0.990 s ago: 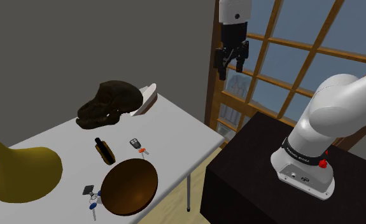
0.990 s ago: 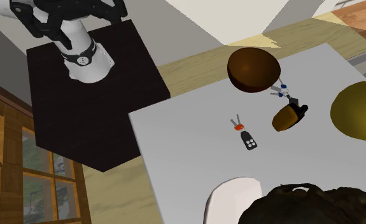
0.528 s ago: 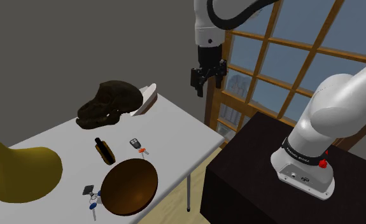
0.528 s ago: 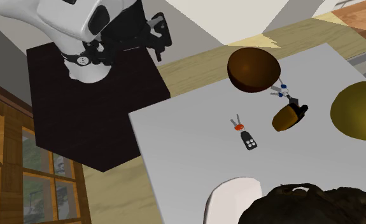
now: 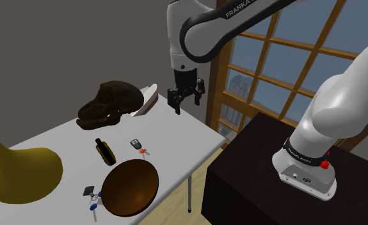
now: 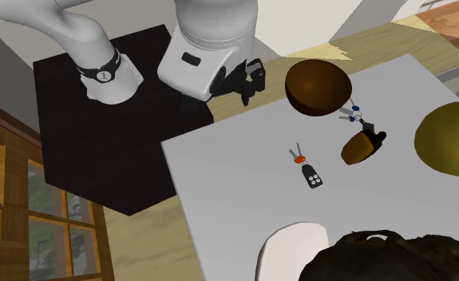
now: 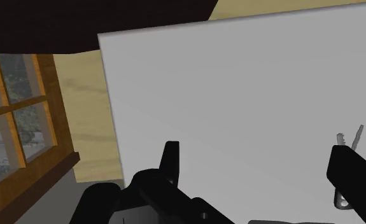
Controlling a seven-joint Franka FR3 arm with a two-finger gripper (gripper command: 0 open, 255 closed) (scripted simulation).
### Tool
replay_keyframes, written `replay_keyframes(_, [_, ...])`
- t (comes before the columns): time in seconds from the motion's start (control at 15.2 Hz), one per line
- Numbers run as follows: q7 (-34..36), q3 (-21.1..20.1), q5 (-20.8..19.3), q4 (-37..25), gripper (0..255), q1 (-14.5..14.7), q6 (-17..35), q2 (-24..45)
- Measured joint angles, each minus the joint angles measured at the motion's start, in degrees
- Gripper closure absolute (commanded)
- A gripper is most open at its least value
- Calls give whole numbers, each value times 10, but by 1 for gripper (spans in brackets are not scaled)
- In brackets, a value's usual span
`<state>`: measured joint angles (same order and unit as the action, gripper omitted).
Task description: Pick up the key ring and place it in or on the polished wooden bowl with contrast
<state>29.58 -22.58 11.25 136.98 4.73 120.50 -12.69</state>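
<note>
**Step:** approach, pre-grasp.
**Tool**: open, empty, fingers wide apart, well above table.
**Key ring**: black-and-red bunch, flat mid-table, untouched, at 7–8 o'clock of tool in shoulder view.
**Blue keys**: 2nd bunch by bowl; I take it as not the target.
**Bowl:** dark brown, at 6 o'clock of key ring.
**Next:** I need to descend, centre over ring, then close.
**Chg vs half a sec ago:** tool lower, shifted from window toward 8 o'clock; items unmoved.

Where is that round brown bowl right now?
In the shoulder view the bowl sits near the table's front edge, low and left of centre, with blue keys just to its left.
</note>
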Motion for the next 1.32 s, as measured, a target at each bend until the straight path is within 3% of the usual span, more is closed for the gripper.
replay_keyframes(0.53, [124,-40,-93,-92,0,16,98,179])
replay_keyframes(0.86, [206,-29,-173,-181,0,52,130,301])
replay_keyframes(1.32, [280,11,-251,-340,0,123,132,460])
